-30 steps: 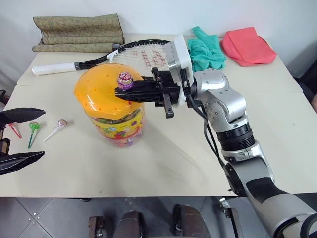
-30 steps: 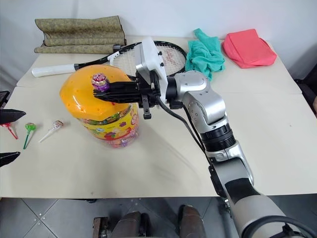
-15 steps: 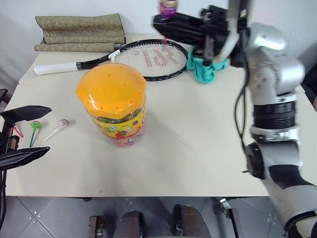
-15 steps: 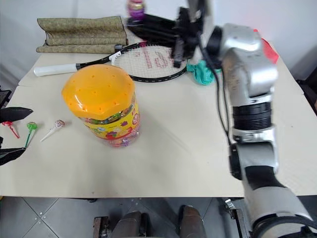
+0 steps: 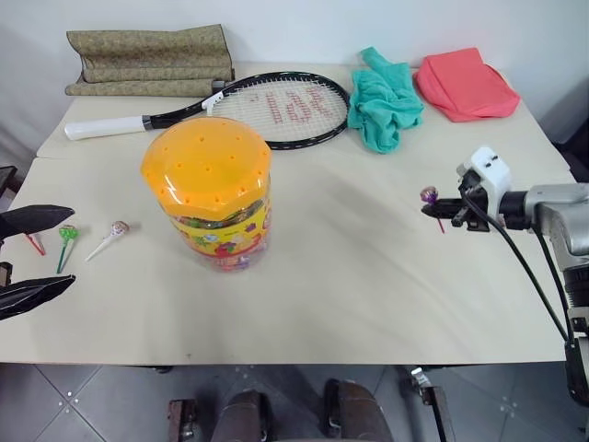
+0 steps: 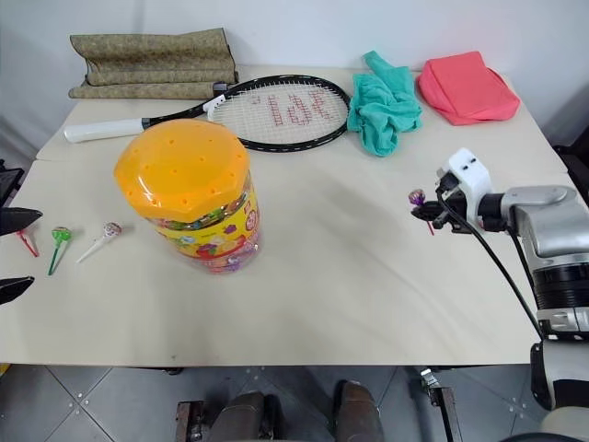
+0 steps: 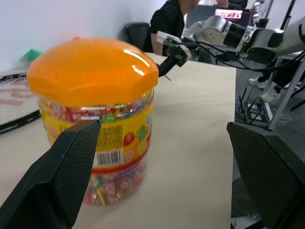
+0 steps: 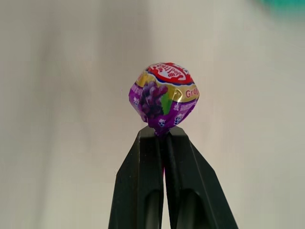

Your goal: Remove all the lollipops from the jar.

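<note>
Pinching purple lollipop point(image 8: 163, 97) just under its ball, right gripper point(image 5: 440, 208) fingers pressed together on stick — held above bare table point(image 5: 368, 276), well right of jar point(image 5: 212, 198). Left gripper point(image 5: 28, 260) spread wide, empty, near three lollipops point(image 5: 66, 236) lying on table. Lollipop probably light, wrapper slippery — stick safest hold.

Both eye views look forward and down from above the near edge of the table point(image 5: 368, 304), sharing its whole top. The left wrist view looks level across it, close beside the jar point(image 7: 95, 119). The right wrist view looks down its closed fingers point(image 8: 143, 191) at the purple lollipop point(image 8: 163, 98), very near.
</note>
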You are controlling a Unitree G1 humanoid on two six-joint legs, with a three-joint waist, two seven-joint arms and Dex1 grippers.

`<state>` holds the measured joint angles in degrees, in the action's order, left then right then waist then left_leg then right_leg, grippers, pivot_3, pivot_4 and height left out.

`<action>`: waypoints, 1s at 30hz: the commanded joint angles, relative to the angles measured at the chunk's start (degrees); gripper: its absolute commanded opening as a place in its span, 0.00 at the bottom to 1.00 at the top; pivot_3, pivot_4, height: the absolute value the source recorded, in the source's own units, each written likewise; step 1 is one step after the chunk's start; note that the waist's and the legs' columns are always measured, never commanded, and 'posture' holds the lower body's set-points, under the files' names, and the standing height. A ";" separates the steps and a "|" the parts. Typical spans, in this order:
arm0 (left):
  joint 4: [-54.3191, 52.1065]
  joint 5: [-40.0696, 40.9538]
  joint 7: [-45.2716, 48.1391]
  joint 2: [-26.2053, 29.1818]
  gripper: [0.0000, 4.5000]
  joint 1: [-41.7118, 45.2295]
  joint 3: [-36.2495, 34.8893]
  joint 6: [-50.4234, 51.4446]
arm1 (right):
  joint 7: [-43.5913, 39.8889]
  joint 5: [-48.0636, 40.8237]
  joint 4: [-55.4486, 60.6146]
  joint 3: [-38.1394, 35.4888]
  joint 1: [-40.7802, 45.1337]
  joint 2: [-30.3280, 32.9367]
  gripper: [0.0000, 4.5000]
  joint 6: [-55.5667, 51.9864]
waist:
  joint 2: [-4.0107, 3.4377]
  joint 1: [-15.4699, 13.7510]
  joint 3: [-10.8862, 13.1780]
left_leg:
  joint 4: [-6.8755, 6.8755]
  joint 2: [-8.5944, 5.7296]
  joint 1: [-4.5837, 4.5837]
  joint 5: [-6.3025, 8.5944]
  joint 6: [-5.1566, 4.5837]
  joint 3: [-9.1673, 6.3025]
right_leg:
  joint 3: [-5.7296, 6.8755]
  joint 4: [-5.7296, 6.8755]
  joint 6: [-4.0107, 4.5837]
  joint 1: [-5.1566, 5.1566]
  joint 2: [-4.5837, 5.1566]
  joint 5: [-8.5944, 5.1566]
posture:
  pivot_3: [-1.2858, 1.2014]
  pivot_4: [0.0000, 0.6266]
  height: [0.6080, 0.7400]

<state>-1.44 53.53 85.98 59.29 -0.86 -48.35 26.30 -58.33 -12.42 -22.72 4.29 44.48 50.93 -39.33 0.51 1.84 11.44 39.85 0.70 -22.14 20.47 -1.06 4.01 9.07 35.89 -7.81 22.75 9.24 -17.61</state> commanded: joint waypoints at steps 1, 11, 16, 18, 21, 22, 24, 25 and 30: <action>-1.11 -0.39 1.30 -0.54 1.00 0.02 0.31 -1.14 | 3.66 2.41 -4.53 -1.11 -0.20 -1.22 0.06 2.62 | -0.02 -0.09 0.01 | 0.00 0.00 0.00 0.00 0.00 0.01 | -0.01 0.00 0.00 0.00 0.01 0.00 | 0.52 0.24 1.00; -2.72 -2.38 -3.21 -0.83 1.00 -1.78 1.74 1.09 | 4.01 -0.65 0.34 -6.88 -4.93 -1.60 0.74 4.32 | -0.07 -0.26 0.04 | 0.06 0.02 -0.04 0.00 0.00 -0.05 | 0.01 0.00 0.00 -0.02 0.01 0.00 | 0.52 0.24 1.00; -2.94 -4.20 -4.33 -1.78 1.00 -3.14 3.16 0.84 | -2.75 -12.42 20.09 -15.80 -13.12 -0.20 0.98 1.93 | -0.18 -0.54 0.05 | 0.05 0.07 -0.05 0.00 0.00 -0.08 | 0.02 -0.02 0.00 -0.02 0.01 0.00 | 0.52 0.24 1.00; -2.74 -4.80 -4.99 -1.71 1.00 -3.49 3.51 1.40 | -4.03 -17.17 27.14 -17.93 -14.88 -1.35 0.98 1.26 | -0.17 -0.57 0.05 | 0.08 0.06 -0.04 0.00 0.00 -0.08 | 0.01 -0.02 0.00 -0.04 0.01 0.00 | 0.52 0.24 1.00; -1.99 -5.95 -6.23 -1.46 1.00 -3.82 4.14 1.93 | -5.97 -19.17 34.58 -16.08 -18.00 -1.74 0.98 2.86 | -0.16 -0.58 0.04 | 0.09 0.07 0.02 0.00 0.00 -0.13 | 0.01 -0.02 0.00 -0.10 -0.01 0.00 | 0.52 0.24 1.00; -1.51 -6.51 -7.38 -1.32 1.00 -3.83 4.36 2.51 | -6.75 -18.54 36.06 -14.57 -19.07 -1.54 0.98 4.20 | -0.14 -0.65 0.03 | 0.09 0.06 0.03 0.00 0.01 -0.13 | 0.02 -0.01 0.00 -0.12 -0.01 0.00 | 0.52 0.24 1.00; -0.24 -9.25 -11.77 -2.12 1.00 -3.40 4.46 1.74 | -7.24 -17.00 37.91 -11.67 -20.95 -1.87 0.98 6.40 | -0.13 -0.97 0.02 | 0.10 0.05 0.04 0.01 0.00 -0.12 | 0.00 -0.02 0.00 -0.13 0.01 0.00 | 0.52 0.24 1.00; 0.26 -10.99 -14.48 -2.73 1.00 -3.28 4.55 1.09 | -6.98 -16.51 38.20 -10.53 -21.73 -2.44 0.98 7.22 | -0.13 -1.12 0.02 | 0.10 0.04 0.05 0.01 0.00 -0.13 | 0.00 -0.02 0.00 -0.14 0.01 0.00 | 0.52 0.24 1.00; 0.05 -12.95 -19.73 -8.01 1.00 -5.23 3.63 -1.51 | -5.49 -14.23 38.49 -6.75 -26.53 -5.03 0.98 10.98 | -0.13 -1.79 0.02 | 0.12 0.00 0.07 0.01 0.00 -0.12 | -0.01 -0.03 -0.01 -0.15 0.03 0.01 | 0.52 0.24 1.00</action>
<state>-0.76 40.98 67.00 53.21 -5.03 -42.86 27.56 -64.02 -27.41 14.11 -2.37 19.26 46.17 -30.73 0.38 0.04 11.45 39.98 0.71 -22.07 20.49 -1.07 3.89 9.07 35.88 -7.82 22.59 9.30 -17.60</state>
